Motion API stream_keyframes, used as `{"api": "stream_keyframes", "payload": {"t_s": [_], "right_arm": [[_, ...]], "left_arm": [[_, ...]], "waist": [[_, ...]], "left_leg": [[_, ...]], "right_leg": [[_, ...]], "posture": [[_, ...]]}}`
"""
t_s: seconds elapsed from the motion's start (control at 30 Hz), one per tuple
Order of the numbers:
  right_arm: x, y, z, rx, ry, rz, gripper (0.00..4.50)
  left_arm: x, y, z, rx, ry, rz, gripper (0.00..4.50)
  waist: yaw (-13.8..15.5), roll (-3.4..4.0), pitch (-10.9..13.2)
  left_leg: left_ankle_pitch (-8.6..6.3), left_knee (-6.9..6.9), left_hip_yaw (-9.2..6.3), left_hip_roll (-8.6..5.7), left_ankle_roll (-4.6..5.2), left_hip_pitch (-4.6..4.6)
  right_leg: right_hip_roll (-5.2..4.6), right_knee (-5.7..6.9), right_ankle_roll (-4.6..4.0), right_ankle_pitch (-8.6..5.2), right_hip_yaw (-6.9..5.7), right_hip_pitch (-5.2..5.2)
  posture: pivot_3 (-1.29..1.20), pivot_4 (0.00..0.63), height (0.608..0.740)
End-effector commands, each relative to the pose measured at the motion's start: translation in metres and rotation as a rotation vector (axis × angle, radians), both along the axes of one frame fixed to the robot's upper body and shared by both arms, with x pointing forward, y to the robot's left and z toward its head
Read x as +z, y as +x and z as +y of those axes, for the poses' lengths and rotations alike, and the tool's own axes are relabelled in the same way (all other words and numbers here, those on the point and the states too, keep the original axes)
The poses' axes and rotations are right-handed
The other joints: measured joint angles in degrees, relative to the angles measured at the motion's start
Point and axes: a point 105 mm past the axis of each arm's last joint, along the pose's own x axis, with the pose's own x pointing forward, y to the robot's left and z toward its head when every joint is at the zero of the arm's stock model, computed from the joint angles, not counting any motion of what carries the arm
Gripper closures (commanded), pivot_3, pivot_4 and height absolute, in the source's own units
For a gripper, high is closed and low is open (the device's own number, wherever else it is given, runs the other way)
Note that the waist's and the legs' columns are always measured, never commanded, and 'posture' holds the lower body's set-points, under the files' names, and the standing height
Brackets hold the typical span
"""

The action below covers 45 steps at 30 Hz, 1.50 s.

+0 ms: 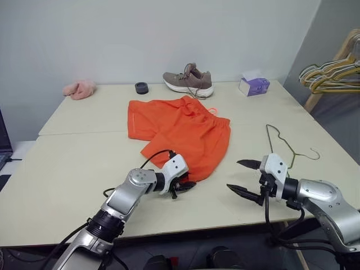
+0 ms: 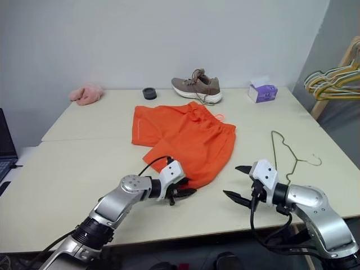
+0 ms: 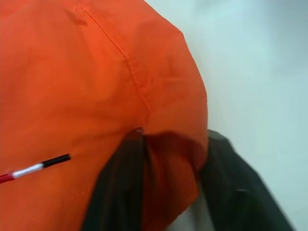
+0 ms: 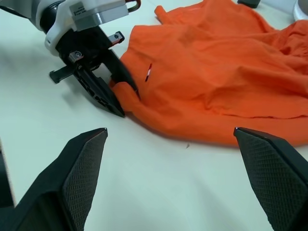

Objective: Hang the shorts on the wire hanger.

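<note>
The orange shorts (image 1: 180,132) lie spread flat in the middle of the table, waistband toward the far right. My left gripper (image 1: 184,184) is at their near hem corner, closing on a fold of the orange fabric. In the left wrist view the cloth bunches between the dark fingers (image 3: 120,192), and the right wrist view shows the same fold at the left gripper (image 4: 108,91). The thin wire hanger (image 1: 287,143) lies flat on the table right of the shorts. My right gripper (image 1: 244,177) hovers open near the front edge, between shorts and hanger, holding nothing.
At the back of the table (image 1: 73,169) sit a brown shoe (image 1: 189,81), a purple tissue box (image 1: 254,85), a small black round object (image 1: 142,88) and a pink cloth (image 1: 80,89). A bunch of hangers (image 1: 332,76) hangs on a wooden rack at far right.
</note>
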Motion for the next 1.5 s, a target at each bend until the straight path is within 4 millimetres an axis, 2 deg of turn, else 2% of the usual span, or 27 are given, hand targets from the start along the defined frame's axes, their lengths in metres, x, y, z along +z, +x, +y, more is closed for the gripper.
{"api": "stream_keyframes", "payload": {"t_s": [0.03,0.07,0.2,0.3,0.37,0.47,0.6,0.8,0.93,1.03,1.4,1.5], "right_arm": [[0.012,0.014,-0.002,0.003,-0.039,-0.100,0.00],[0.013,0.018,-0.002,-0.001,-0.046,-0.112,0.00],[0.012,0.040,-0.006,-0.016,-0.121,-0.180,0.00],[0.004,0.066,-0.007,0.009,-0.279,-0.278,0.00],[-0.002,0.078,-0.004,0.040,-0.356,-0.333,0.00],[-0.010,0.094,0.005,0.098,-0.462,-0.410,0.00],[-0.036,0.110,0.026,0.220,-0.603,-0.472,0.00],[-0.040,0.129,0.046,0.252,-0.644,-0.541,0.00],[-0.044,0.143,0.058,0.207,-0.662,-0.551,0.00],[-0.042,0.149,0.059,0.171,-0.657,-0.564,0.61],[-0.021,0.164,0.053,0.078,-0.650,-0.664,4.49],[-0.016,0.160,0.046,0.122,-0.672,-0.698,4.49]], "left_arm": [[0.015,-0.003,0.020,0.028,-0.029,-0.023,4.15],[0.017,-0.005,0.025,0.033,-0.033,-0.018,4.46],[0.024,-0.018,0.055,0.074,-0.035,0.005,4.49],[0.035,-0.030,0.086,0.142,-0.055,0.024,4.49],[0.042,-0.037,0.096,0.158,-0.075,0.037,4.49],[0.048,-0.047,0.104,0.167,-0.090,0.056,4.49],[0.057,-0.044,0.117,0.214,-0.093,0.019,4.49],[0.065,-0.041,0.124,0.236,-0.095,-0.005,4.49],[0.068,-0.040,0.128,0.245,-0.087,-0.013,4.49],[0.069,-0.040,0.130,0.247,-0.080,-0.013,4.50],[0.071,-0.038,0.123,0.214,-0.054,-0.002,4.50],[0.065,-0.042,0.121,0.175,-0.015,0.021,4.50]], "waist": [[-0.3,0.02,0.0],[-0.4,0.03,0.0],[-0.4,0.12,0.1],[-0.5,0.15,0.2],[-0.1,0.22,0.4],[0.4,0.26,0.4],[0.8,0.25,0.4],[0.9,0.24,0.4],[0.4,0.20,0.3],[0.3,0.20,0.3],[0.2,0.22,0.3],[0.2,0.23,0.4]], "left_leg": [[0.00,-0.01,0.00,0.01,0.00,0.01],[0.00,-0.03,0.00,0.02,0.00,0.01],[0.00,-0.05,-0.07,0.02,0.00,-0.01],[0.00,-0.04,-0.02,0.02,0.00,0.02],[0.00,-0.03,-0.01,0.00,0.00,0.04],[0.00,-0.04,0.00,-0.02,0.00,0.04],[0.00,-0.04,-0.06,-0.09,-0.01,0.03],[0.01,-0.04,-0.12,-0.11,-0.02,0.02],[0.03,-0.03,-0.20,-0.11,-0.05,0.11],[0.05,-0.04,-0.24,-0.11,-0.09,0.23],[0.06,-0.04,-0.25,-0.14,-0.10,0.23],[0.06,-0.05,-0.25,-0.14,-0.10,0.23]], "right_leg": [[0.00,0.01,0.00,0.00,0.01,-0.01],[0.01,0.03,0.00,0.00,0.01,-0.03],[-0.01,0.05,-0.02,0.00,-0.01,-0.04],[-0.06,0.07,-0.14,0.07,-0.02,-0.06],[-0.12,0.08,-0.17,0.09,-0.05,-0.04],[-0.37,0.08,-0.23,0.12,-0.08,-0.06],[-0.46,0.13,-0.26,0.14,-0.19,-0.04],[-0.50,0.17,-0.27,0.15,-0.22,-0.02],[-0.53,0.23,-0.30,0.17,-0.24,0.06],[-0.52,0.25,-0.32,0.18,-0.26,0.16],[-0.53,0.25,-0.32,0.18,-0.27,0.17],[-0.52,0.24,-0.32,0.18,-0.27,0.16]], "posture": [[-0.17,0.034,0.740],[-0.16,0.035,0.740],[-0.13,0.034,0.740],[-0.10,0.031,0.740],[-0.08,0.029,0.740],[-0.06,0.023,0.740],[-0.03,0.007,0.740],[-0.03,0.003,0.740],[-0.02,0.000,0.740],[-0.02,0.000,0.740],[-0.04,0.004,0.740],[-0.04,0.005,0.740]]}}
